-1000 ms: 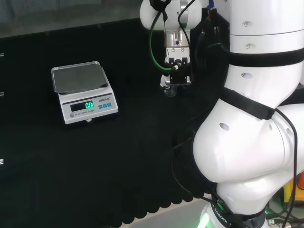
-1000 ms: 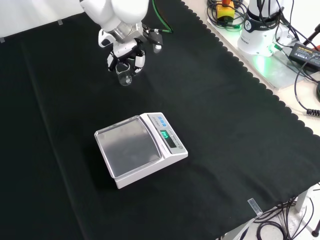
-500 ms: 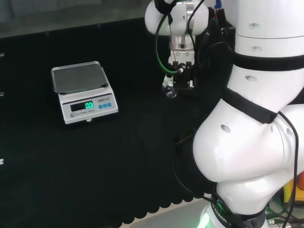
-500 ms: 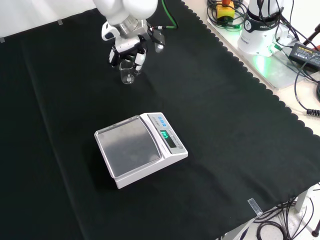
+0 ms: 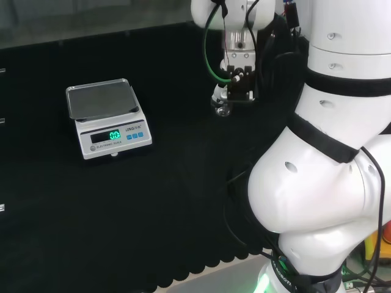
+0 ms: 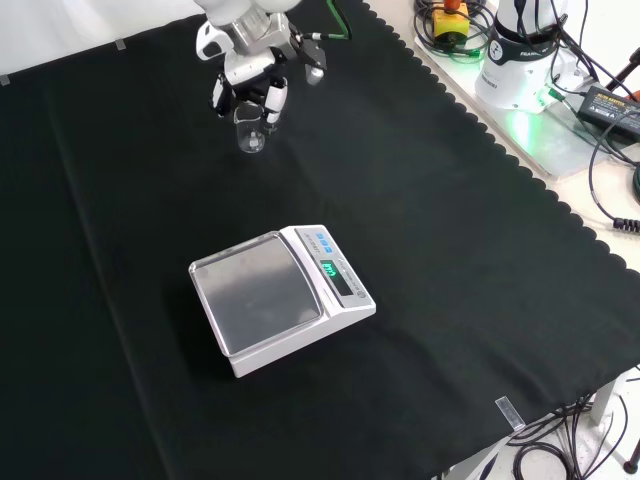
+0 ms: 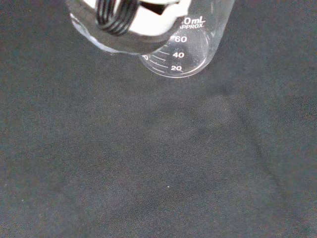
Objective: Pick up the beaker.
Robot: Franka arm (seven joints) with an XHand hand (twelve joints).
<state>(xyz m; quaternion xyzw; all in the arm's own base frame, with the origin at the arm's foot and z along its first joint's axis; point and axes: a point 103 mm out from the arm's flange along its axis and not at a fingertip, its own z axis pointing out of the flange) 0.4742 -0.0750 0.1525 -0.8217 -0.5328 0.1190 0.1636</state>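
The beaker (image 6: 250, 136) is small, clear and marked with graduations. It hangs upright under the black and white hand (image 6: 246, 88), whose fingers are curled round its upper part. In the head view the beaker (image 5: 223, 110) shows just below the hand (image 5: 237, 82), left of the arm's white links. In the wrist view the beaker's base (image 7: 190, 52) floats clear of the black cloth, with a ribbed black finger (image 7: 115, 17) across its wall. The beaker looks empty.
A white digital scale (image 6: 281, 295) with a steel pan stands on the cloth near the front view's middle, and the scale (image 5: 107, 117) is at the left in the head view. Cables and a power unit (image 6: 520, 60) lie beyond the cloth's scalloped edge.
The hand has carried the beaker upward and farther off in the front view, a little right and up in the head view. Its hold on the beaker has tightened.
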